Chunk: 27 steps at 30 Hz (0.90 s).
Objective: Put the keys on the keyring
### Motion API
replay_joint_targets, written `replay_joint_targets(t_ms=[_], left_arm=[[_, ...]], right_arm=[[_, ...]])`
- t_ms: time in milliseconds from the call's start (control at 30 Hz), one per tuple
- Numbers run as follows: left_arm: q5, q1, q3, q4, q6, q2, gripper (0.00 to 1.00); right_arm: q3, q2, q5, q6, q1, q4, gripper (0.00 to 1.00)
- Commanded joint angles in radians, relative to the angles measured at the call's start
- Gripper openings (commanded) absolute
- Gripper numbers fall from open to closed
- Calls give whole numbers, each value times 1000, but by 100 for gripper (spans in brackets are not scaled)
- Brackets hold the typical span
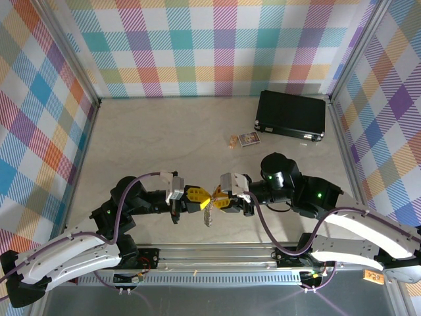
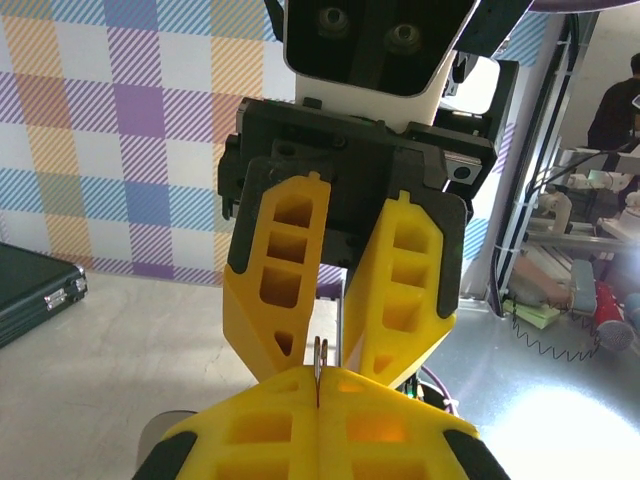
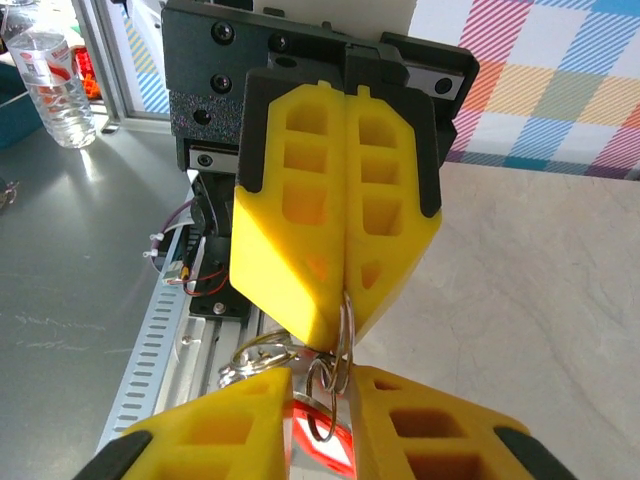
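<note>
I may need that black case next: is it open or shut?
Shut: the black case lies flat, lid down, no gap along its front edge.

A shut black case (image 1: 291, 115) lies in the tabletop's (image 1: 164, 141) far right corner, a small printed card (image 1: 248, 139) just beside it.

Left gripper (image 1: 202, 195), right gripper (image 1: 218, 199), keyring (image 1: 208, 214) dangling between

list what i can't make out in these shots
- Key blade: in the right wrist view only the red tag shows between the fingers of the right gripper; the bottom edge cuts off the rest.
- Keyring shape: too small in the top view; in the right wrist view the left gripper covers its top.
- Whether the key is threaded on: overlapping rings hide it.
</note>
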Motion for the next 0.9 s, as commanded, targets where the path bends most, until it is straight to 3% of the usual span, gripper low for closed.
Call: replay_joint_targets(t_ms=[0,233,367,533,700,867], left_arm=[[31,-4,-8,76,-15,-20,0],[27,-4,-24,76,-16,-31,0],[24,-5,-22,59,-15,-42,0],[-40,-4,-1,-52,25,-53,0],[-128,-4,80,-271,116,-30,19],[-140,-4,154,-398,171,18,25]], right_arm=[[-17,-13,-26,21,6,62,19],[-28,-17,-32,31,6,89,12],[-27,-14,-31,24,6,83,1],[-9,-16,1,-5,7,32,0],[58,24,80,-57,6,-96,0],[104,75,110,-80,6,-160,0]])
